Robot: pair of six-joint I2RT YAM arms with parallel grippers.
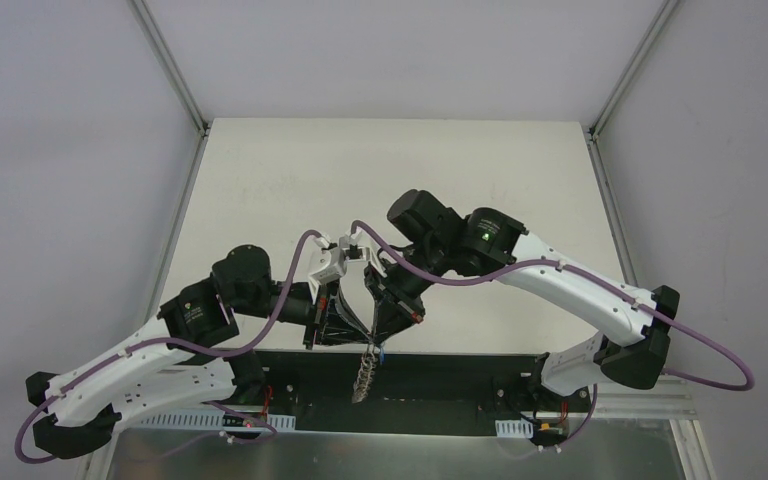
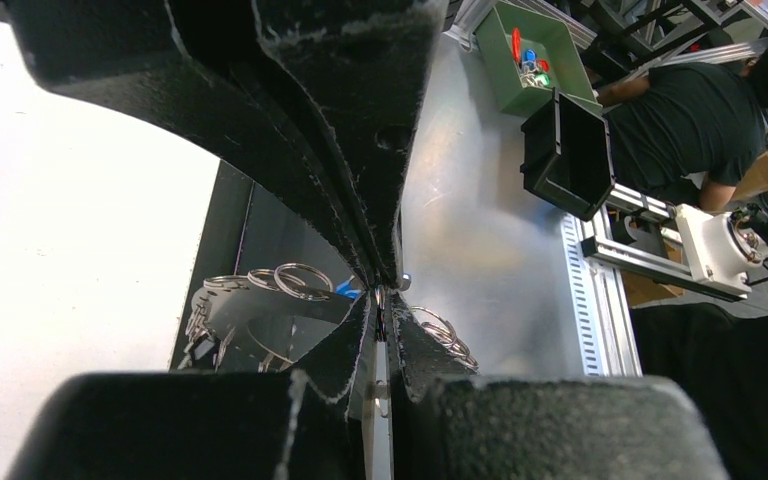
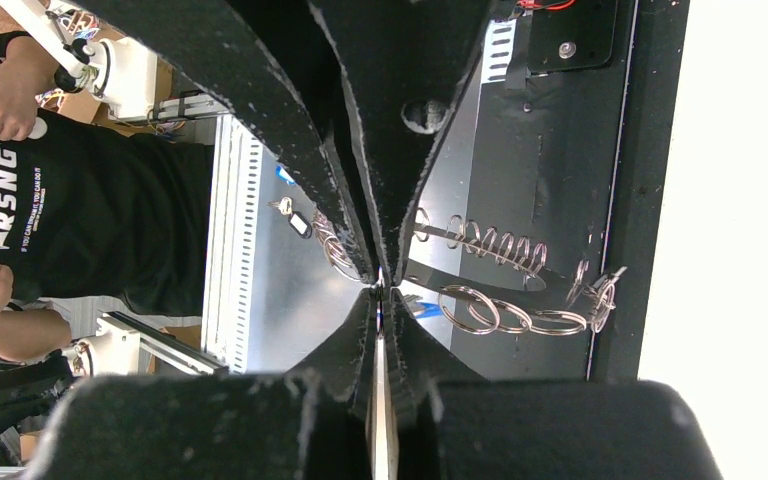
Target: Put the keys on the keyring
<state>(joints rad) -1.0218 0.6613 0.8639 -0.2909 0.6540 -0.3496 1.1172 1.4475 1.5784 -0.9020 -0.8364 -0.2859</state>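
A white tabletop (image 1: 380,170) sits inside pale walls, with a dark strip (image 1: 460,385) along its near edge. Above that strip the two arms meet tip to tip. The left end effector (image 1: 360,335) has its fingers pressed together, and so has the right end effector (image 1: 381,328). The flat grey-brown keyring fringed with silver wire loops (image 1: 364,372) hangs edge-on just below their tips; which one pinches it I cannot tell. A bright blue oval key tag (image 1: 379,350) shows beside its top.

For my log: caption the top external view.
Left fingers and right fingers, shut, meet tip to tip; keyring hangs from them.
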